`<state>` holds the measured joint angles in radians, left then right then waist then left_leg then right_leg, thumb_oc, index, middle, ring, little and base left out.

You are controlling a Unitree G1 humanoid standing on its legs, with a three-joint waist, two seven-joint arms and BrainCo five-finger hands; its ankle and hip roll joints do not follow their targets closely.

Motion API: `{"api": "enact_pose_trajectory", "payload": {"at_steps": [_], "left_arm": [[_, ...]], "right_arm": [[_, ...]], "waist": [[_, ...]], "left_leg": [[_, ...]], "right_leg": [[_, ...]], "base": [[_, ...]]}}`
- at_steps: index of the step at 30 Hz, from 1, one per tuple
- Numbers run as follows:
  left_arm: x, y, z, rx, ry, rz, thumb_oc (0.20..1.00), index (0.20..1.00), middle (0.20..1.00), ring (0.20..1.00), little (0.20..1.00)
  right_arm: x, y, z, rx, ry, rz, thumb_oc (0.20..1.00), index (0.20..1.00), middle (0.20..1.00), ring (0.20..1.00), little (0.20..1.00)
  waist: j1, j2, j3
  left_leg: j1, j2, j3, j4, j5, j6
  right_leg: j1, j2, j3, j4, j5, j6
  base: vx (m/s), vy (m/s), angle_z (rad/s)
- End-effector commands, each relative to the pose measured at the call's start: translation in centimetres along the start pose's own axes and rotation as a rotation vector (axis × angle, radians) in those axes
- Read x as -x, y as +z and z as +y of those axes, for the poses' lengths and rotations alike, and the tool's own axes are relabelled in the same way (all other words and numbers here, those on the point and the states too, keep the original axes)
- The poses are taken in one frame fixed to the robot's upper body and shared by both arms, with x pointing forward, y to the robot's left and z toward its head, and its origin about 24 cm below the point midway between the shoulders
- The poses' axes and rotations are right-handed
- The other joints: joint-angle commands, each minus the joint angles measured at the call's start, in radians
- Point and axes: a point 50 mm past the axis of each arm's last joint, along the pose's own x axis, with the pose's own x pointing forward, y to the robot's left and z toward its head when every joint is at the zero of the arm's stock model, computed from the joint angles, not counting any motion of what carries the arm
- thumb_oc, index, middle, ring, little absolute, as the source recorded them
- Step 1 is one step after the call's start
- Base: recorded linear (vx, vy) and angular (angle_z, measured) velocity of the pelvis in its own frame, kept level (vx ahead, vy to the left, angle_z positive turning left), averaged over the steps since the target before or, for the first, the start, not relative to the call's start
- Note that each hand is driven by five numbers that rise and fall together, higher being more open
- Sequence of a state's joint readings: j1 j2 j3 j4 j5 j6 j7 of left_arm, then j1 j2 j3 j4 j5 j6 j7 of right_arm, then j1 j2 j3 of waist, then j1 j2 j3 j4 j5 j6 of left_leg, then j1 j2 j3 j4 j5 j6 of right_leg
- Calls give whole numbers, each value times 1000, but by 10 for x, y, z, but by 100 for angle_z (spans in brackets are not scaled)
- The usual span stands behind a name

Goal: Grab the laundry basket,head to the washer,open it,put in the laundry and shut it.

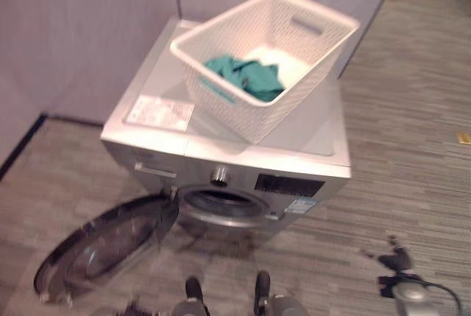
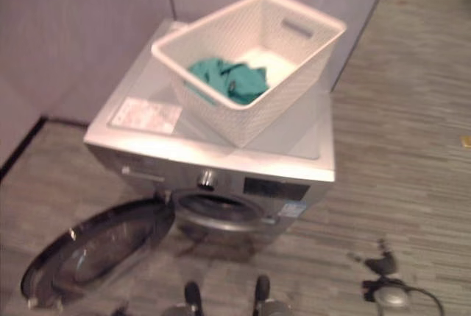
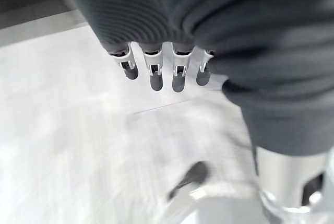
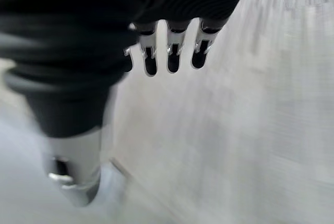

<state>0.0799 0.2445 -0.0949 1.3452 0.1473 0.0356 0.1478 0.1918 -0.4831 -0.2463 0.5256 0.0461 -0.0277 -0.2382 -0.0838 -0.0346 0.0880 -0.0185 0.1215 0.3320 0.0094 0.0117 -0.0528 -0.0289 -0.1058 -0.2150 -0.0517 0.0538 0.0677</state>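
Lowest in the eye views, the round glass washer door (image 1: 107,246) hangs wide open toward the robot's left, off a silver front-loading washer (image 1: 221,176). White label sheet (image 1: 160,113) on the washer's top, print too blurred to read; a small blue-and-white sticker (image 1: 300,205) beside the dark control panel (image 1: 288,183), also unreadable. White perforated laundry basket (image 1: 257,65) sits skewed on the washer's top, a slot handle in its far wall. Teal laundry (image 1: 244,76) lies crumpled inside it, white basket floor bare beside it.

Left wrist view: left hand (image 3: 156,65) over pale floor, fingers straight and spread, holding nothing. Right wrist view: right hand (image 4: 172,51) likewise, fingers extended and empty, over striped grey floor (image 1: 412,132).
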Motion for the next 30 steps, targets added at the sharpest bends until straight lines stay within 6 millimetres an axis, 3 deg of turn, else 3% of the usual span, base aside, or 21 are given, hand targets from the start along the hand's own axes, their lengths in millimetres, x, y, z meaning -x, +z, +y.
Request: {"api": "enact_pose_trajectory", "payload": {"at_steps": [1, 3, 4, 5, 6, 7, 9, 10, 11, 12, 13, 14, 17, 19, 21, 24, 25, 27, 30], "left_arm": [[-1, 37, 6, 17, 4, -114, 1000, 1000, 1000, 1000, 1000], [0, 33, -1, 15, -26, -99, 1000, 1000, 1000, 1000, 1000], [0, 35, -6, -13, -38, -111, 1000, 1000, 1000, 1000, 1000], [1, 35, -8, -41, -45, -114, 1000, 1000, 1000, 1000, 1000], [1, 35, -8, -41, -46, -115, 1000, 1000, 1000, 1000, 1000], [1, 39, -9, -91, -53, -133, 1000, 1000, 1000, 1000, 1000], [2, 48, -7, -138, -54, -173, 1000, 1000, 1000, 1000, 1000], [2, 48, -7, -138, -54, -173, 1000, 1000, 1000, 1000, 1000], [2, 53, -3, -206, -48, -212, 1000, 1000, 1000, 1000, 1000], [2, 54, -2, -225, -48, -221, 1000, 1000, 1000, 1000, 1000], [2, 54, -2, -223, -48, -222, 1000, 1000, 1000, 1000, 1000], [2, 59, 3, -259, -35, -244, 1000, 1000, 1000, 1000, 1000], [2, 60, 8, -273, -23, -251, 1000, 1000, 1000, 1000, 1000], [1, 45, 7, -306, -40, -212, 1000, 1000, 1000, 1000, 1000], [0, 28, 5, -333, -68, -158, 1000, 1000, 1000, 1000, 1000], [-1, 20, 10, -305, -66, -114, 1000, 1000, 1000, 1000, 1000], [-1, 21, 7, -297, -71, -117, 1000, 1000, 1000, 1000, 1000], [-1, 19, 6, -269, -85, -96, 1000, 1000, 1000, 1000, 1000], [-1, 17, 4, -263, -105, -84, 1000, 1000, 1000, 1000, 1000]], "right_arm": [[-10, 42, -24, -14, -126, -174, 1000, 1000, 1000, 1000, 1000], [-7, 74, -33, -17, -187, -321, 1000, 1000, 1000, 1000, 1000], [-3, 106, -40, -26, -252, -460, 1000, 1000, 1000, 1000, 1000], [-1, 126, -42, -41, -276, -537, 1000, 1000, 1000, 1000, 1000], [-1, 126, -42, -41, -276, -537, 1000, 1000, 1000, 1000, 1000], [3, 153, -45, -40, -298, -638, 1000, 1000, 1000, 1000, 1000], [14, 187, -47, -29, -312, -785, 1000, 1000, 1000, 1000, 1000], [14, 187, -47, -29, -312, -785, 1000, 1000, 1000, 1000, 1000], [34, 244, -54, -10, -346, -1019, 1000, 1000, 1000, 1000, 1000], [44, 265, -54, -12, -347, -1106, 1000, 1000, 1000, 1000, 1000], [44, 266, -54, -12, -346, -1107, 1000, 1000, 1000, 1000, 1000], [60, 301, -60, 18, -382, -1248, 1000, 1000, 1000, 1000, 1000], [68, 315, -68, 42, -396, -1301, 1000, 1000, 1000, 1000, 1000], [68, 334, -77, 89, -386, -1321, 1000, 1000, 1000, 1000, 1000], [75, 372, -75, 194, -339, -1379, 1000, 1000, 1000, 1000, 1000], [75, 416, -73, 306, -262, -1362, 1000, 1000, 1000, 1000, 1000], [76, 419, -71, 309, -261, -1371, 1000, 1000, 1000, 1000, 1000], [69, 436, -65, 399, -174, -1296, 1000, 1000, 1000, 1000, 1000], [57, 445, -56, 462, -112, -1208, 1000, 1000, 1000, 1000, 1000]], "waist": [[6, 18, 49], [3, 22, 41], [3, 30, 38], [3, 33, 37], [4, 33, 37], [7, 39, 41], [15, 47, 49], [15, 47, 49], [48, 45, 32], [61, 45, 25], [59, 48, 26], [88, 39, 16], [107, 15, 0], [134, -5, -31], [160, -24, -56], [188, -64, -65], [179, -58, -67], [190, -83, -75], [202, -103, -78]], "left_leg": [[-54, 24, -78, 99, -85, 46], [-7, -6, -63, 75, -104, 75], [22, -31, -50, 42, -91, 104], [41, -46, -53, 26, -91, 115], [42, -47, -51, 23, -89, 116], [56, -57, -62, 7, -83, 130], [84, -67, -81, -19, -79, 143], [84, -67, -81, -19, -79, 143], [100, -82, -98, -49, -82, 138], [100, -79, -108, -59, -82, 129], [100, -77, -109, -59, -81, 128], [100, -77, -148, -68, -79, 113], [96, -87, -182, -66, -81, 106], [102, -83, -198, -75, -80, 91], [98, -70, -220, -88, -67, 69], [66, -48, -254, -95, -43, 37], [61, -49, -256, -96, -38, 38], [41, -37, -273, -97, -30, 25], [27, -28, -283, -97, -23, 15]], "right_leg": [[30, -95, -25, 187, -120, 80], [10, -118, -8, 274, -94, 101], [-28, -132, 2, 372, -39, 104], [-45, -135, 13, 424, -6, 113], [-47, -136, 15, 427, -6, 113], [-68, -128, 32, 497, 9, 114], [-104, -105, 52, 592, -11, 106], [-104, -105, 52, 592, -11, 106], [-107, -111, 20, 491, -57, 101], [-104, -117, 16, 404, -63, 99], [-100, -113, 14, 396, -59, 99], [-94, -132, 44, 220, -12, 106], [-42, -128, 46, 159, -16, 111], [6, -132, -1, 120, -10, 121], [52, -122, -54, 68, -5, 122], [79, -101, -100, 25, -15, 107], [76, -103, -103, 22, -12, 106], [89, -94, -134, 0, -13, 100], [95, -84, -151, -8, -18, 95]], "base": [[88, 178, -32], [61, 233, -23], [41, 290, -30], [12, 207, -43], [46, 140, -54], [38, 110, -56], [49, 111, -35], [108, 46, -6], [116, -33, 26], [119, -33, 22], [99, -155, 20], [114, -156, 2], [106, -122, 18], [129, -121, 135], [126, -162, 102], [22, -133, 31], [-9, -65, 30], [23, -72, 39], [17, -47, 27]]}}
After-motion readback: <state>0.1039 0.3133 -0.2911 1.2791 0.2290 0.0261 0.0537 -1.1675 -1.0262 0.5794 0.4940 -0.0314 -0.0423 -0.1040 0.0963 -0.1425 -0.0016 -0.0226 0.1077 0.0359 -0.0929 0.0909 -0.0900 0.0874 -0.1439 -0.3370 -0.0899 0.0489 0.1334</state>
